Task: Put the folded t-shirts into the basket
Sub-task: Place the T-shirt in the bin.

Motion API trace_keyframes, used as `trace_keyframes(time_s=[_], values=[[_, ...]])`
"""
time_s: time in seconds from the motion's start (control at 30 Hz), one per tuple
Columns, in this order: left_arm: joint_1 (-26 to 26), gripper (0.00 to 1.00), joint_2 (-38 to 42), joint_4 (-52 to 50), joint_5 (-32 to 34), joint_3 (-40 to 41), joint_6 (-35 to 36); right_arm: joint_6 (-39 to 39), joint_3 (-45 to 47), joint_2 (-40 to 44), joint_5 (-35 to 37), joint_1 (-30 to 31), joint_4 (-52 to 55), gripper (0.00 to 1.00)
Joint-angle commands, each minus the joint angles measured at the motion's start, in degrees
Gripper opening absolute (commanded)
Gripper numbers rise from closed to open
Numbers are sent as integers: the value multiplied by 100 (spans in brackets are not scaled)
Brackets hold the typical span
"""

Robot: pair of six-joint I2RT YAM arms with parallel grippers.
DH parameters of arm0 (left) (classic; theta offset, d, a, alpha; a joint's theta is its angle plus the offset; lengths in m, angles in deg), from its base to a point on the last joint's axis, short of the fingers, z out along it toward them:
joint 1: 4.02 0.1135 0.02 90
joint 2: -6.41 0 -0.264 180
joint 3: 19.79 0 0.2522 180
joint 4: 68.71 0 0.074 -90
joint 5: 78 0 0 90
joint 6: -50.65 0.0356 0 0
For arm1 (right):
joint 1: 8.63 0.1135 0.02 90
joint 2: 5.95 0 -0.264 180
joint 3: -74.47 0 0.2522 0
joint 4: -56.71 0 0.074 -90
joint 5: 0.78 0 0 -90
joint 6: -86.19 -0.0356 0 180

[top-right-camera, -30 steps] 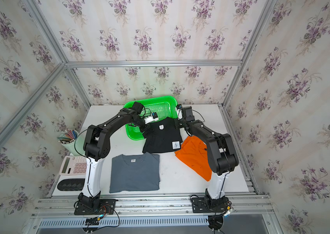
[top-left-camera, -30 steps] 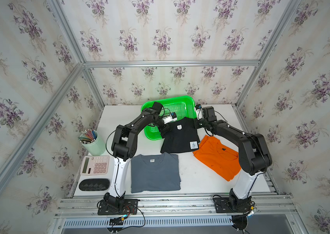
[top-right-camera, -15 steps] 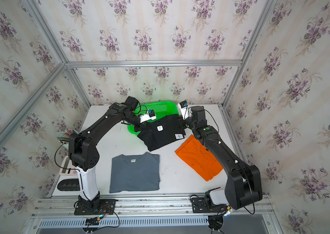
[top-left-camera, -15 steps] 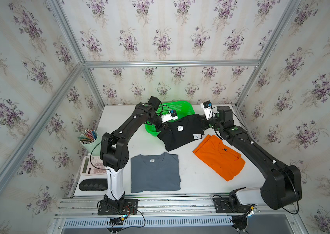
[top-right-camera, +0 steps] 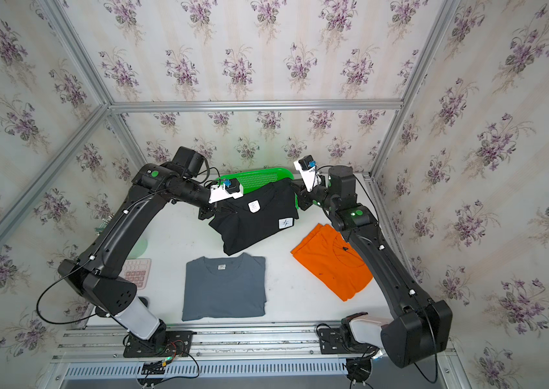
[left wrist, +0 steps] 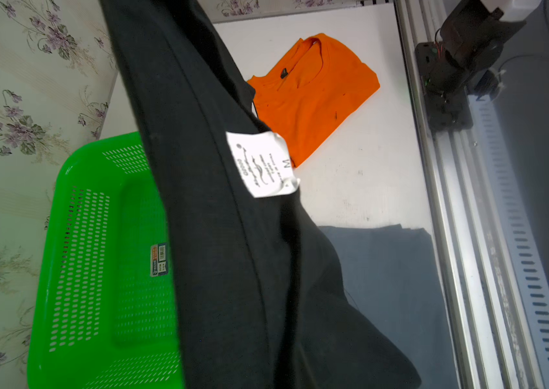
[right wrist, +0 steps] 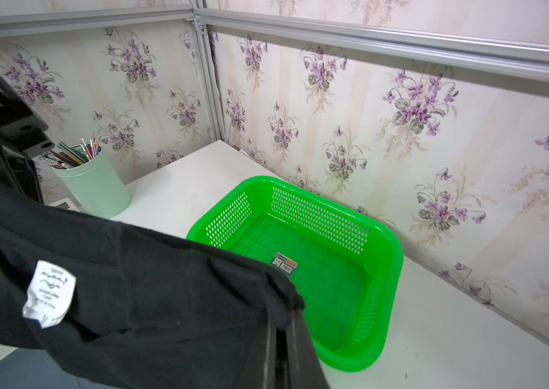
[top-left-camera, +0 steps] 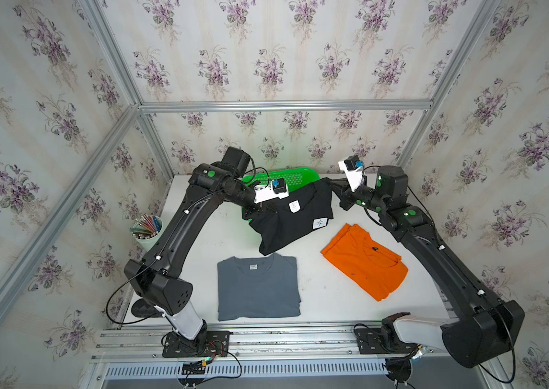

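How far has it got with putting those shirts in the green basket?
Done: nothing yet; the basket holds no shirt. In hand: the left gripper and the right gripper are both shut on the black t-shirt, held up next to the basket. Left: the grey-blue t-shirt and the orange t-shirt lie on the table, untouched.

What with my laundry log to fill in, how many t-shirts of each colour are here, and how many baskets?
Black t-shirt: 1
Grey-blue t-shirt: 1
Orange t-shirt: 1
Green basket: 1
Total: 4
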State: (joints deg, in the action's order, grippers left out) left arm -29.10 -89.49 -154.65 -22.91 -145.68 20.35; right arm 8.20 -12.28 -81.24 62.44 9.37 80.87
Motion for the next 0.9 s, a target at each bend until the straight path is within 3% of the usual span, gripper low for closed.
trace_keyframes(time_s=[0.0,0.2,0.87], values=[[29,0,66,-316,876,-19,646,245,-444,-300,-45,-9,67,0],[30,0,-437,-210,1936,-545,1023,639,-1216,-1163,-130,-7,686,0],[0,0,-2117,597,2947,-1475,1843,275,-1945,-2724,418,-63,571,0]])
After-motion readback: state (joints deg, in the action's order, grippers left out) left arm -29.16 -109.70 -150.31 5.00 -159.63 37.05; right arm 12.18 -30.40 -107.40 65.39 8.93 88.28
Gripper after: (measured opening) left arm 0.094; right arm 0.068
